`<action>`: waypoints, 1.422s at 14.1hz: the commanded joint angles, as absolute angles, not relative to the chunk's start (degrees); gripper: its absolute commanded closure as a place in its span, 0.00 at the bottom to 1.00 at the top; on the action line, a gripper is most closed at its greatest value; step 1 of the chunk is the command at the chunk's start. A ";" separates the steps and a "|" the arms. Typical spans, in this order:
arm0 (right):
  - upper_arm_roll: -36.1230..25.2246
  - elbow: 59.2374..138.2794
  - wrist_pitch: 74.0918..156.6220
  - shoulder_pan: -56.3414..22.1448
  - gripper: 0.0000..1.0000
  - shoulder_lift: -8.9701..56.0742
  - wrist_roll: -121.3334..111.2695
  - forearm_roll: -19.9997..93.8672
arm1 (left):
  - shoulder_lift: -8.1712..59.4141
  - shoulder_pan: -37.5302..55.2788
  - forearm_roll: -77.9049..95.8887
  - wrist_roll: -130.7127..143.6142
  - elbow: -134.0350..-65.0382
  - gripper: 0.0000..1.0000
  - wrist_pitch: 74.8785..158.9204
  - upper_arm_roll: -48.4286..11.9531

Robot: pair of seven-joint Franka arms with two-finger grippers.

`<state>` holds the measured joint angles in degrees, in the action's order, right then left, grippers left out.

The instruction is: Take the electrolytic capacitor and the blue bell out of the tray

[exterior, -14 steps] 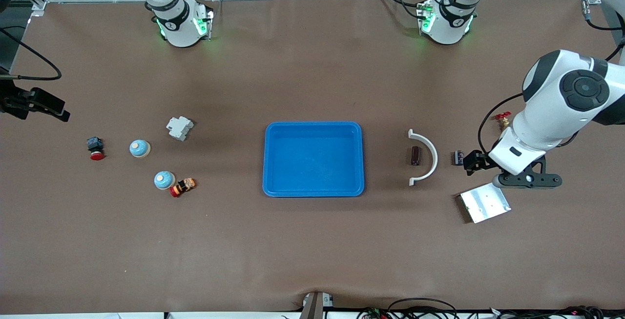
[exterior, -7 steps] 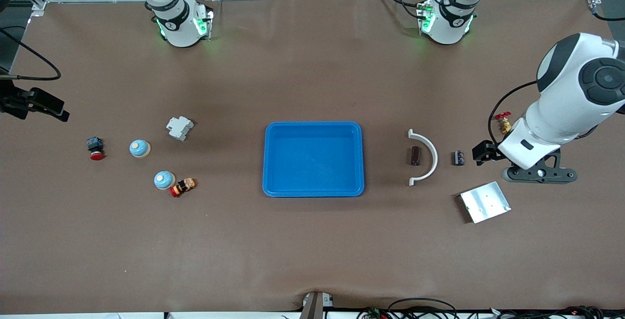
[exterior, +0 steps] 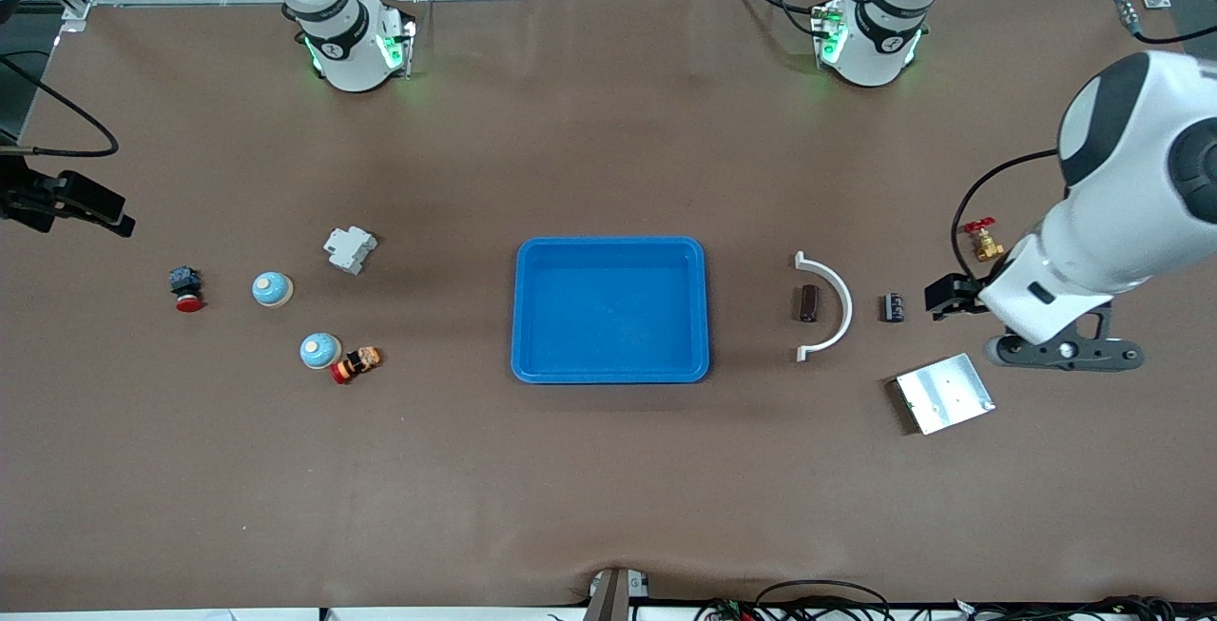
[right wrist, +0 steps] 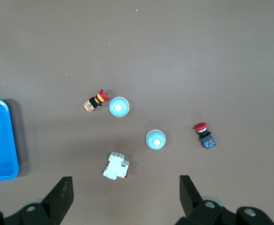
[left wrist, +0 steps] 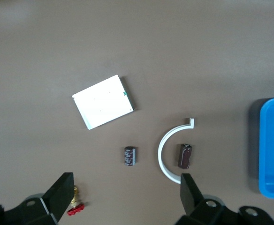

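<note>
you see the tray (exterior: 610,250) empty; the electrolytic capacitor (exterior: 809,302) lies on the table (exterior: 608,469) beside it. both end effectors, left (left wrist: 123,199) and right (right wrist: 125,199), are wide. a low swing could knock it.

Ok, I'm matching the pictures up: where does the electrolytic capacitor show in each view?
Front view: electrolytic capacitor on the table, right of the white curved bracket, outside the tray.
Left wrist view: capacitor left of the same bracket.
Right wrist view: not in it.
Shared landmark: the tray.
</note>
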<state>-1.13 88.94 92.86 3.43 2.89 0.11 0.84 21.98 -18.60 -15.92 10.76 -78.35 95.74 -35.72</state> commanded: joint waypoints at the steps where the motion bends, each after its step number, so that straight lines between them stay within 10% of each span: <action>1: -0.70 89.82 92.64 4.22 0.00 1.76 0.09 1.41 | 14.96 -8.13 -4.27 0.31 -78.92 0.00 94.57 -18.70; 5: -0.70 89.74 92.64 4.22 0.00 1.85 0.09 1.41 | 12.48 9.65 1.58 -2.99 -79.01 0.00 93.87 2.80; 20: -0.88 89.74 92.72 4.31 0.00 1.85 -0.26 1.41 | 6.15 9.41 1.14 -2.73 -79.01 0.00 85.17 1.67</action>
